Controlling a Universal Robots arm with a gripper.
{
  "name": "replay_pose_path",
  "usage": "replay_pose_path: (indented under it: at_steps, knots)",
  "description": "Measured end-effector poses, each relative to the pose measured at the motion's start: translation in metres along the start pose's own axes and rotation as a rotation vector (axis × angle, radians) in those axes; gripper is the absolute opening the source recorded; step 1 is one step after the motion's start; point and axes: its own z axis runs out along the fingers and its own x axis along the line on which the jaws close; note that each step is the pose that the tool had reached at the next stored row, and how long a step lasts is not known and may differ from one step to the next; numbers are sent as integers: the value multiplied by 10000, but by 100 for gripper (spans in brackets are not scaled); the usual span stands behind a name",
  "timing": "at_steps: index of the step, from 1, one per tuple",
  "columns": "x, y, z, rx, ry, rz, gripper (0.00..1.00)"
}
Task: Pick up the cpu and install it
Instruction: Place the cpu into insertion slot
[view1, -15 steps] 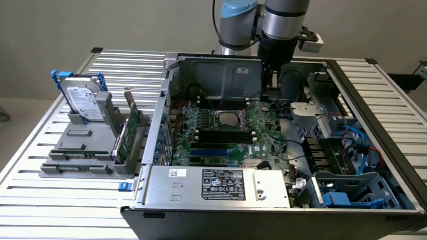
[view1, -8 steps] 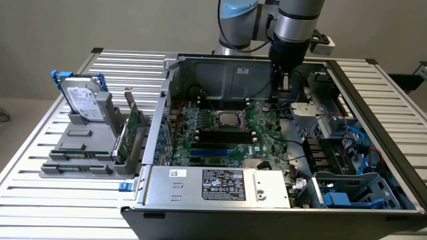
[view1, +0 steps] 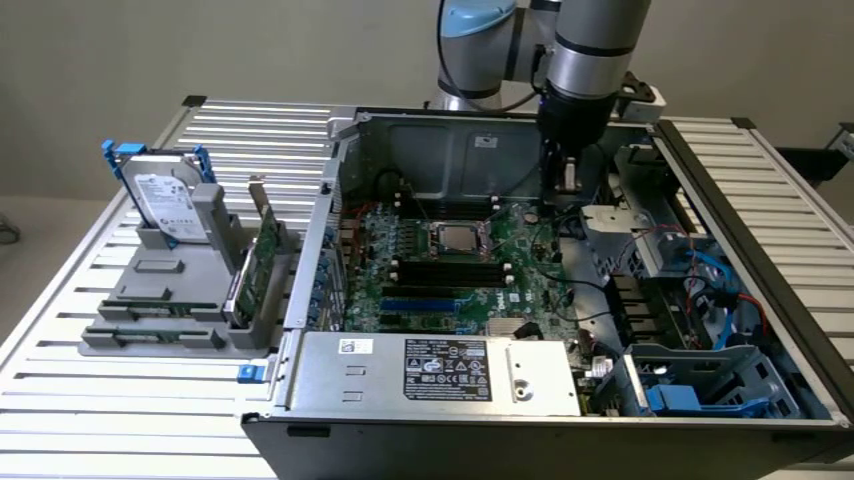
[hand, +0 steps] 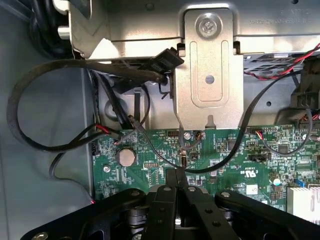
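Hanging from the arm (view1: 587, 50) over the far part of the open computer case (view1: 454, 155), toward the exterior view's right, the fingers (view1: 566, 178) point down at the green motherboard (view1: 441, 290). They are pressed together tip to tip and nothing is caught between them. In the wrist view the closed fingers (hand: 172, 179) sit just above the board, near a round silver coin cell (hand: 126, 157) and a folded metal bracket (hand: 207, 65), while black cables (hand: 50, 65) loop across the grey case wall.

The cpu (view1: 454, 238) lies flat in the metal-framed socket (view1: 429, 240) at the middle of the motherboard. It is apart from the fingers, nearer than them and to the exterior view's left of them.

A silver power supply (view1: 441, 370) with a black-and-white label fills the near side of the case, and blue cables (view1: 721, 290) run along the compartment at the exterior view's right.

On the slatted bench (view1: 80, 400), at the exterior view's left of the case, a hard drive (view1: 167, 200) with blue handles stands upright in a grey holder (view1: 160, 300). A green card stands on edge in that same holder, at its right side.
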Motion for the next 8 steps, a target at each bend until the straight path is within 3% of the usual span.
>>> replay_pose_path:
  at_steps: [8]
  knots:
    - [0,-4,146,0,-1,0,11]
